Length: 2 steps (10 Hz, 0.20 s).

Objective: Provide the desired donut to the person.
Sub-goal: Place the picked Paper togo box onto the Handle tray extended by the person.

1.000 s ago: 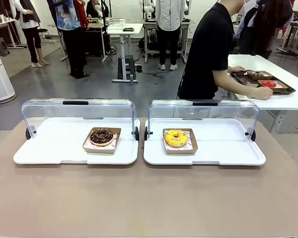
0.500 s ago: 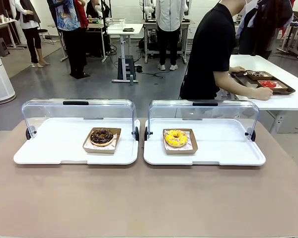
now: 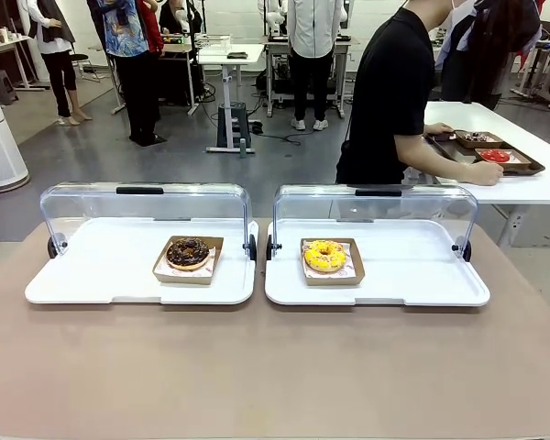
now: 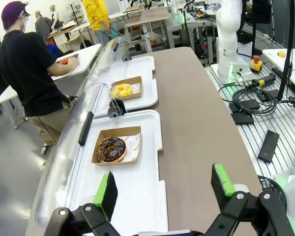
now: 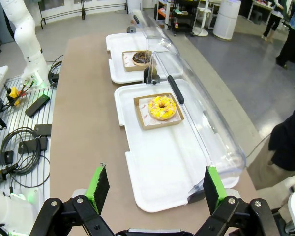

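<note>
Two smooth white plastic trays (image 3: 119, 284) with glossy clear plastic lids (image 3: 147, 206) sit on a matt brown counter (image 3: 275, 367), each holding a brown cardboard box (image 3: 188, 273), one with a glossy chocolate donut (image 3: 188, 252), one with a yellow-iced donut (image 3: 325, 255)

A yellow-iced donut (image 3: 325, 255) and a chocolate-brown donut (image 3: 188, 251) in brown boxes on white trays (image 3: 110, 261); the person (image 3: 390, 96) wears black.
</note>
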Tool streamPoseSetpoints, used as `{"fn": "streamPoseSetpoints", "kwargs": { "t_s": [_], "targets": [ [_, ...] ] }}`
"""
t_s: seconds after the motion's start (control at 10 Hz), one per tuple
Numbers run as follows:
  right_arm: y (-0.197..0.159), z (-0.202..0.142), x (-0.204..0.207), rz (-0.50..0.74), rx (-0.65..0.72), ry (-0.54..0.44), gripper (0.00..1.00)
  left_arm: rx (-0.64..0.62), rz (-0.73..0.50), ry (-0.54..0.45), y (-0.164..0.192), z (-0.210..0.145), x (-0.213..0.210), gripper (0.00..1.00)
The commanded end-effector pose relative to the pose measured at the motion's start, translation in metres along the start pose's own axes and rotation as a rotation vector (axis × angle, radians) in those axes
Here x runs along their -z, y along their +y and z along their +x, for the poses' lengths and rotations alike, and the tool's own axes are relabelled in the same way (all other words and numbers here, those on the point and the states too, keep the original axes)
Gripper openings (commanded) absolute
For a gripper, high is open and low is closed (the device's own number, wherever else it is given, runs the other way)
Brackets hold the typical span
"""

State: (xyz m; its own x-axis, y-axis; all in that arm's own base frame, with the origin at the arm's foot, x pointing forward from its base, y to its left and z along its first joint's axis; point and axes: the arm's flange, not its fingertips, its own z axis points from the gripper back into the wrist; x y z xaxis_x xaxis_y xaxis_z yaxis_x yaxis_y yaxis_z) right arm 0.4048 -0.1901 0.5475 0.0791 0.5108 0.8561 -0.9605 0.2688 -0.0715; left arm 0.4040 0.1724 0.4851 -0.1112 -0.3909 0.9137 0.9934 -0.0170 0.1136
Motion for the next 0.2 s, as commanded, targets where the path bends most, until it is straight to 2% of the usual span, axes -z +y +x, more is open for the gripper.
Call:
{"fn": "streamPoseSetpoints", "kwargs": {
  "t_s": [0.0, 0.1],
  "targets": [
    [0.0014, 0.0002, 0.0005, 0.004, -0.004, 0.003, 1.00, 0.010, 0.010, -0.002, -0.0020, 0.0025, -0.0013, 1.00],
    [0.0014, 0.0002, 0.0005, 0.004, -0.004, 0.003, 1.00, 0.010, 0.010, -0.002, -0.0020, 0.0025, -0.0013, 1.00]
  ]
}}
